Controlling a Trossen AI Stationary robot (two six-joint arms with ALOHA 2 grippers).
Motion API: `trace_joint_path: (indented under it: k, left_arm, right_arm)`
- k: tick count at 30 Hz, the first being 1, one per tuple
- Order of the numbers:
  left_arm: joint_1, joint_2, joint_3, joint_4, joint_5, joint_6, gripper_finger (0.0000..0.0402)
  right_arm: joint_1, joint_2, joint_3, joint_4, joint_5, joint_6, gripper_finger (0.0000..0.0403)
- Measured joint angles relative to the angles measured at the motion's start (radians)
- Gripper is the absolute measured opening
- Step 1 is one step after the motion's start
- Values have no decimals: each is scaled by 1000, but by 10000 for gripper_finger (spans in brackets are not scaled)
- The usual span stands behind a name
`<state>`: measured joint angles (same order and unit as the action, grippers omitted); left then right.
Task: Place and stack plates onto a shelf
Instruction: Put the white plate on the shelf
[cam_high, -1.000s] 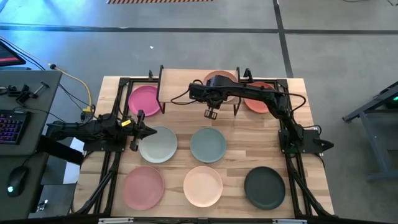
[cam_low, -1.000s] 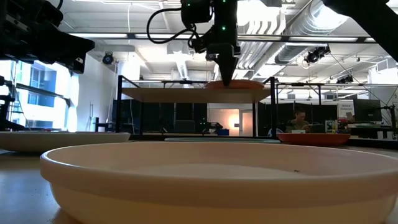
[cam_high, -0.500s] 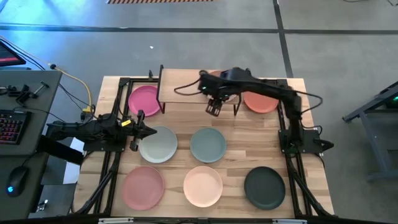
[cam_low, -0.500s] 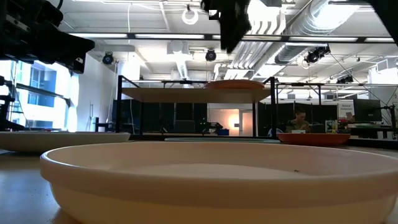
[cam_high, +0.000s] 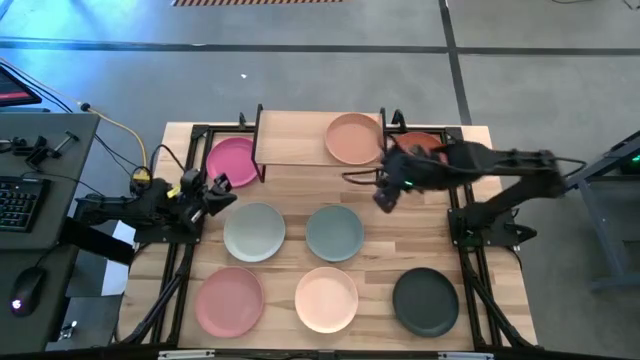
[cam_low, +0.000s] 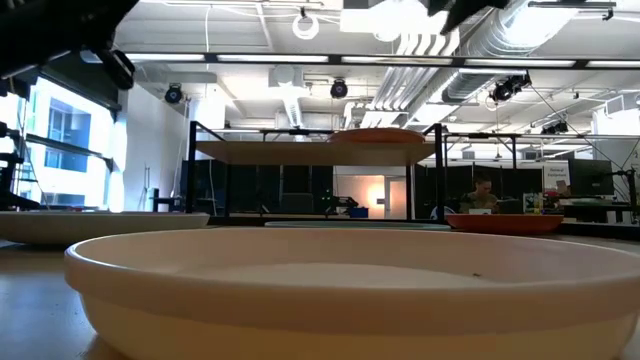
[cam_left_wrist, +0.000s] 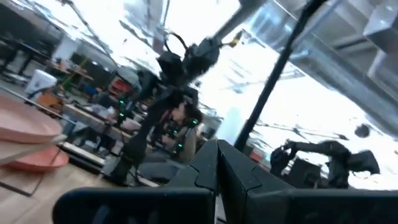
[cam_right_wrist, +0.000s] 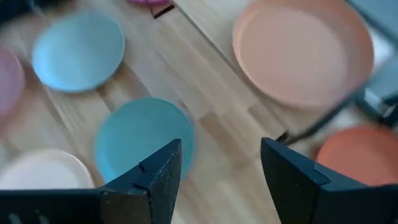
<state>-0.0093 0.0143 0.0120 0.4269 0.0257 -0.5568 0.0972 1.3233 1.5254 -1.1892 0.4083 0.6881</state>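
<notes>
wooden table (cam_high: 290, 190) carries seven plates; tan plate (cam_high: 354, 138) tops the shelf (cam_high: 292, 148); right gripper (cam_right_wrist: 217, 177) half open.

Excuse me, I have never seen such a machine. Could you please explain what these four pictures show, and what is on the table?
This is a robot with two dark arms at a wooden table. Each arm ends in a two-finger hand.

One picture looks straight down from above. One looks level across the table, with a cream plate filling the foreground. The other two come from cameras on the arms' wrists.

A small shelf stands at the far side, with a tan plate on top. Beside it lie a hot pink plate and an orange plate. Five more plates lie in front of it.

The right hand hangs open near the shelf and holds nothing. The left hand waits at the table's left edge, by the pale grey plate.
</notes>
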Motion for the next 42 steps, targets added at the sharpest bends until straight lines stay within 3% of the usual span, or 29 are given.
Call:
trace_joint_path:
  k: [4, 8, 11, 13, 17, 21, 27, 30, 38, 42]
  left_arm:
    - [0, 0, 0, -14, -6, -68, 0]
    - [0, 0, 0, -31, -64, -100, 0]
    - [0, 1, 0, 17, -169, -171, 0]
    - [-1, 14, 22, 76, -187, -184, 0]
    - [-15, 127, 166, 77, -187, -72, 2]
    - [-26, 349, 389, -171, -186, -15, 16]
    - [-32, 650, 721, -884, -110, -175, 70]
    - [-65, 748, 786, -1093, -33, -255, 106]
    - [-332, 896, 747, -1185, 121, -330, 155]
    - [-500, 985, 746, -1187, 112, -203, 154]
  right_arm:
    - [81, -178, -221, 173, 46, 169, 199]
    - [154, -292, -383, 354, 122, 226, 199]
    - [183, -339, -461, 447, 158, 229, 199]
    - [191, -354, -492, 475, 159, 229, 199]
    - [193, -357, -508, 470, 159, 224, 199]
    - [183, -358, -508, 470, 169, 178, 199]
    - [170, -362, -508, 468, 176, 149, 199]
    - [170, -362, -508, 468, 176, 142, 199]
    - [170, -362, -508, 430, 176, 129, 199]
    - [170, -362, -508, 397, 186, 142, 199]
